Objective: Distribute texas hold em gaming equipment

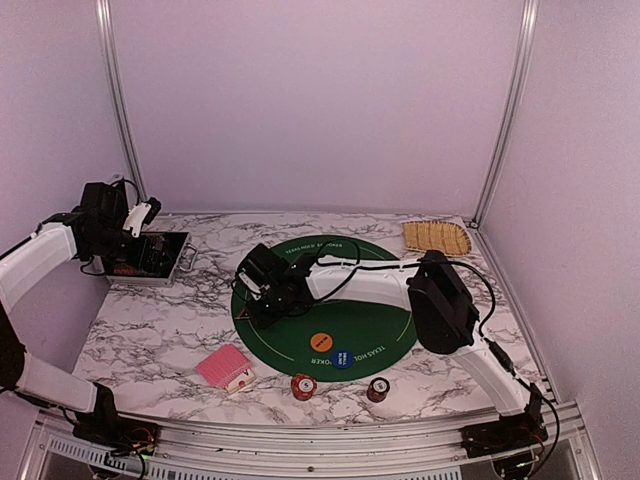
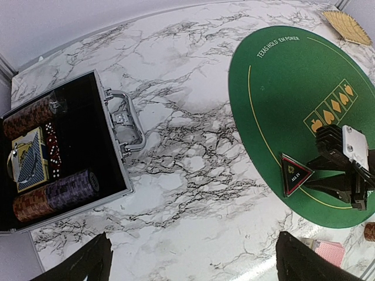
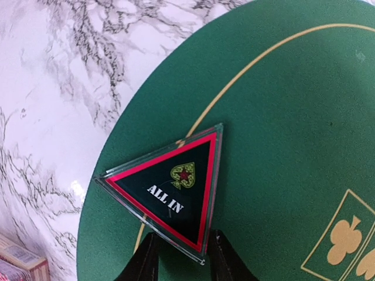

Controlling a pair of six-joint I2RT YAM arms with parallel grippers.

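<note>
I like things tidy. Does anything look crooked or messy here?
The triangular ALL IN marker sits at the green mat's left rim, one corner between the right gripper's opening fingers, and the red cards near the front look loosely fanned.

Lettering on orange button too small, illegible

light: bright, even, pinkish | shadows: soft, faint | focus: triangular marker crisp
</note>
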